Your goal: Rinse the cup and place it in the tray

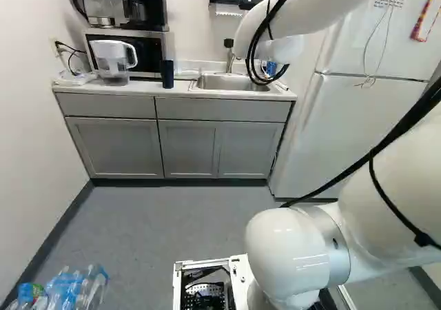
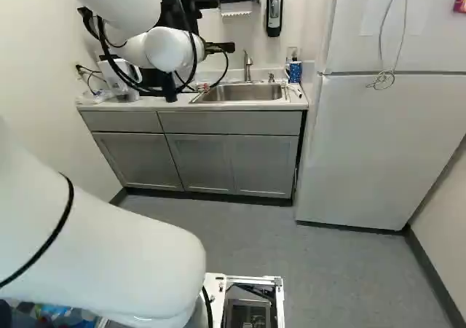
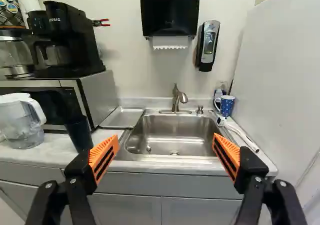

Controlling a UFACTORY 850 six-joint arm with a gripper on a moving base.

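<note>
Kitchenette | sink point(image 3: 172, 135) | microwave point(image 3: 102, 92) (coffee maker point(image 3: 70, 42) on top) | apparently a fridge point(image 2: 386, 146)

Left base view: the white arm point(image 1: 393, 207) rose from its lowest joint point(image 1: 289, 255) at the lower right; its forearm point(image 1: 303, 7) crossed the upper right, with black cables point(image 1: 258, 41) looped beside it. Right base view: the lower arm filled the lower left, while the forearm reached in from the upper left to a rounded wrist joint point(image 2: 169, 49), beyond which part of the tool point(image 2: 220, 47) projected rightward. Wrist view: both black fingers point(image 3: 75, 185) stood wide apart, their orange pads point(image 3: 104, 157) facing across the gap.
</note>
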